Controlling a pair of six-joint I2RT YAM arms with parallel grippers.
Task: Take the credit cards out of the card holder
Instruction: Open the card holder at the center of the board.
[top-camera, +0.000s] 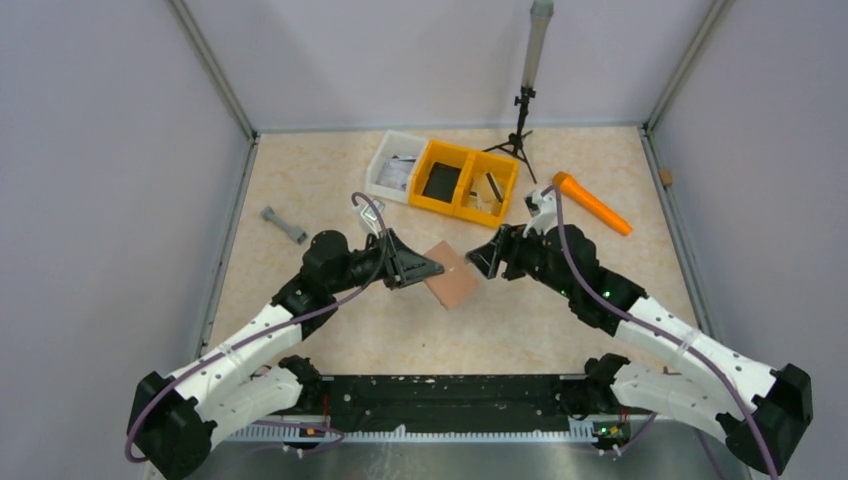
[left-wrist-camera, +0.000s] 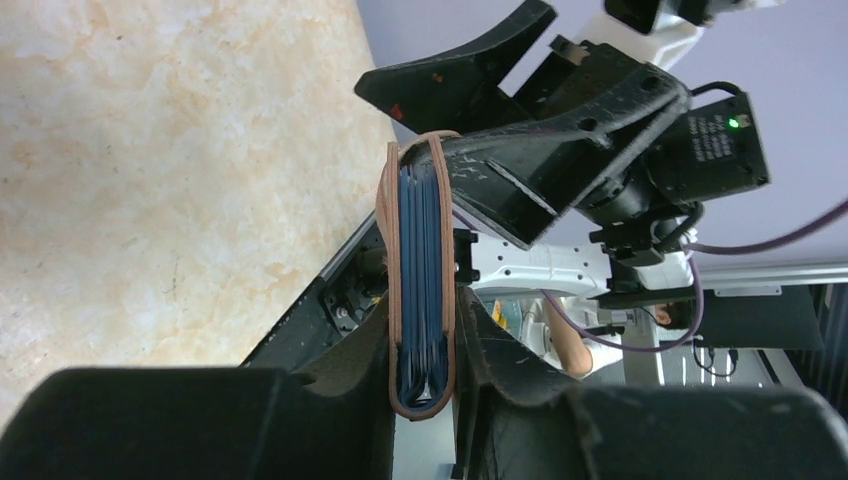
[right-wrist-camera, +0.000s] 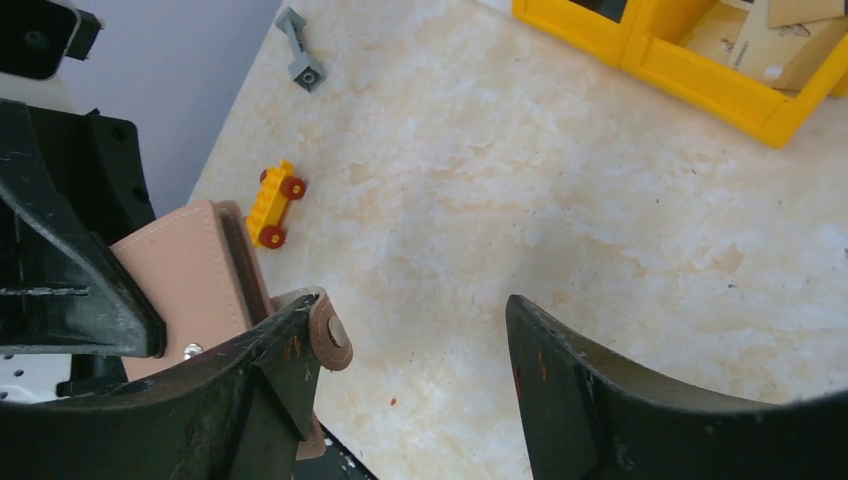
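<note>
Beige marbled stone-look table (top-camera: 330, 180) fills the floor of the walled cell, and we see both black-and-white arms reaching in from the near edge to meet over its middle. At the far side sits a pair of joined yellow plastic bins (top-camera: 465, 185), with a white plastic bin (top-camera: 393, 165) touching them on the left and a small black tripod (top-camera: 518, 130) just behind them. A long orange plastic tool (top-camera: 592, 203) lies to the far right, well apart from the bins.

Over the table's centre, the left gripper (top-camera: 432, 268) is clamped narrow on the reddish-brown leather-like folding card holder (top-camera: 452, 283), which it holds clear of the surface. The right gripper (right-wrist-camera: 415, 310) faces it from the right with its jaws spread wide and nothing between them. One of its fingers (right-wrist-camera: 270, 380) touches the holder's small round tab.

A grey dumbbell-shaped piece (top-camera: 284, 225) lies at the far left, and a little yellow toy car with red wheels (right-wrist-camera: 273, 205) sits near it.

From the left wrist we look along the holder's edge: thin blue-grey layers are packed between the brown covers. We cannot tell the credit cards from the pockets there.
</note>
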